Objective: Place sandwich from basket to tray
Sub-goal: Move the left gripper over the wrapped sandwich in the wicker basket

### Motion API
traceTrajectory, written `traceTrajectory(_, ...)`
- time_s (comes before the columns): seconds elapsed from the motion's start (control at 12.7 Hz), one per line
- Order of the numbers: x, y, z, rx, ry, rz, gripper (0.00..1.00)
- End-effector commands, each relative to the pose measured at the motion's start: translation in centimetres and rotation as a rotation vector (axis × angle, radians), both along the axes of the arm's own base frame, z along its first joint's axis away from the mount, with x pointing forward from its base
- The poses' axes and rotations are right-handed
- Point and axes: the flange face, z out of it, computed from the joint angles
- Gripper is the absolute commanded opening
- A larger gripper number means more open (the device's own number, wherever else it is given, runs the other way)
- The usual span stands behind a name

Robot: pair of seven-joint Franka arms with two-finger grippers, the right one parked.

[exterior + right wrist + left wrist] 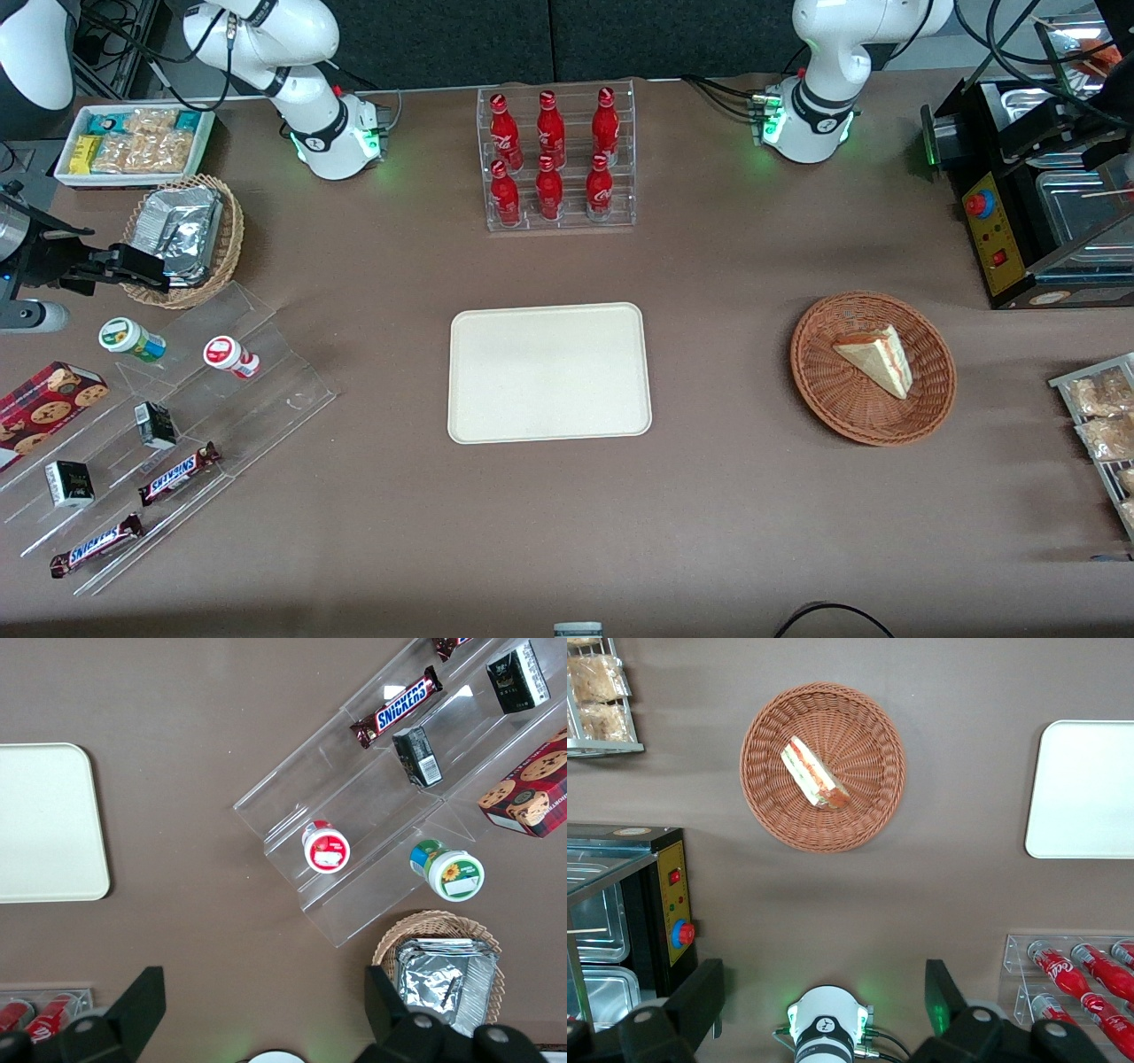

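The sandwich is a pale wedge with red and green filling on its edge. It lies in the round reddish-brown basket, toward the working arm's end of the table. The wrist view also shows the sandwich in the basket. The cream tray lies bare at the table's middle, and its edge shows in the wrist view. My left gripper hangs high over the black machine, farther from the front camera than the basket. Its fingers are wide open and hold nothing.
A clear rack of red bottles stands farther from the front camera than the tray. A black machine and a rack of snack bags flank the basket. Acrylic steps with snacks and a foil-pack basket lie toward the parked arm's end.
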Motion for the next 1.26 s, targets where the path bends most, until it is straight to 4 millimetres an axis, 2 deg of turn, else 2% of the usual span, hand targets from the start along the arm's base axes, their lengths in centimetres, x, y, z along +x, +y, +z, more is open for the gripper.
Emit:
traceTrajectory(0.0, -0.5, -0.2, -0.1, -0.01, 0.022, -0.018, 1.0)
traceTrajectory(0.16, 0.1, 0.1, -1.1, 0.004, 0.043, 0.002, 1.0)
traceTrajectory(0.32, 1.1, 0.9, -3.7, 0.013, 0.088, 0.049, 1.0)
traceTrajectory(0.63, 3.3, 2.4, -11.4, 0.06, 0.077, 0.179, 1.0)
traceTrajectory(0.79, 3.5, 3.4, -14.5, 0.077, 0.021, 0.362, 1.0)
traceTrajectory(0.87, 3.6, 3.3, -16.9, 0.096, 0.032, 0.453, 1.0)
traceTrajectory(1.03, 3.6, 3.5, -20.8, 0.1, 0.006, 0.513, 1.0)
traceTrajectory(1.18, 3.6, 3.4, -23.8, 0.103, -0.023, 0.613, 1.0)
